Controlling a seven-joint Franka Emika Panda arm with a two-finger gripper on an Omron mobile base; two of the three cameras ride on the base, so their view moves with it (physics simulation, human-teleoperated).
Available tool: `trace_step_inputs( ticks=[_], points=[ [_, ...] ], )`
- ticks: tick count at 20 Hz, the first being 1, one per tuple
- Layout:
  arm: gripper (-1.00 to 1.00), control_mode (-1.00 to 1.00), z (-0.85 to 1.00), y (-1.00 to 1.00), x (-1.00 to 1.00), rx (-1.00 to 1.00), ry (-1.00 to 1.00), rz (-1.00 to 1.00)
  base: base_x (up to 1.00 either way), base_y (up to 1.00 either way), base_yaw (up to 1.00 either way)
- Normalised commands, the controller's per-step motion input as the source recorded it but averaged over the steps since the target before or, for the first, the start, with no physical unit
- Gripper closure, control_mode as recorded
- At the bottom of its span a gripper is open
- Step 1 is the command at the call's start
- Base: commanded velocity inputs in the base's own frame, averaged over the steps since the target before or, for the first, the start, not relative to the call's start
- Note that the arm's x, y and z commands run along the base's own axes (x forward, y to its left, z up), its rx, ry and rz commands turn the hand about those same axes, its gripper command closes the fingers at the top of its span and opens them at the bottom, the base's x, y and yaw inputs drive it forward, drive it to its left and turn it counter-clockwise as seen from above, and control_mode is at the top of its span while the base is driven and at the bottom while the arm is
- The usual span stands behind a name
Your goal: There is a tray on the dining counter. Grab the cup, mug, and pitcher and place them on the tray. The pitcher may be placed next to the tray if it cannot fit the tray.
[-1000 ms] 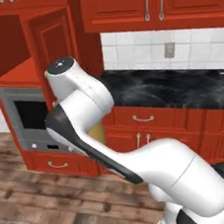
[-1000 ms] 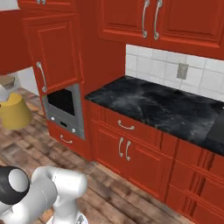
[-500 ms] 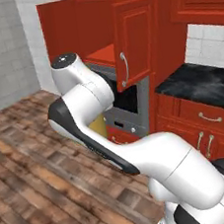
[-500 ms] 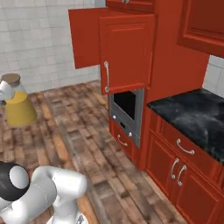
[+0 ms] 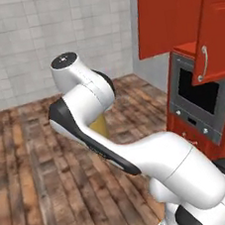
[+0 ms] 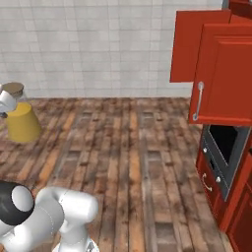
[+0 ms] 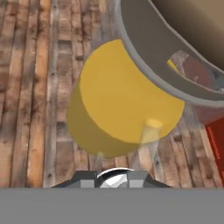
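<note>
— While the base swings, cabinets and black counter have slid off; wooden floor (image 6: 128,147) and tiled wall (image 6: 98,44) now.
— And the pitcher (image 6: 22,122)?
— Aloft over the floor, pinched by the pincer (image 6: 6,102); carrying toward the tray, I judge.

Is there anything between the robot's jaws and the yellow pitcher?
No, nothing is between them. In the hand view the pitcher sits right up against the gripper, whose jaws look closed on it. In the right base view it hangs in the air above the wooden floor.
</note>
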Motion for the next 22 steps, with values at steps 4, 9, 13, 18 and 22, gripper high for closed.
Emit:
trace_step_inputs(
  ticks=[4,9,13,18,22],
  points=[
    [1.0,1.0,0.0,0.0,0.0,0.0,0.0,0.0,0.51,0.01,0.71],
    [1.0,1.0,0.0,0.0,0.0,0.0,0.0,0.0,0.81,0.0,0.52],
    [1.0,1.0,0.0,0.0,0.0,0.0,0.0,0.0,1.0,-0.02,0.33],
    [1.0,1.0,0.0,0.0,0.0,0.0,0.0,0.0,1.0,-0.13,0.28],
    [1.0,1.0,0.0,0.0,0.0,0.0,0.0,0.0,1.0,-0.14,0.29]
  ],
)
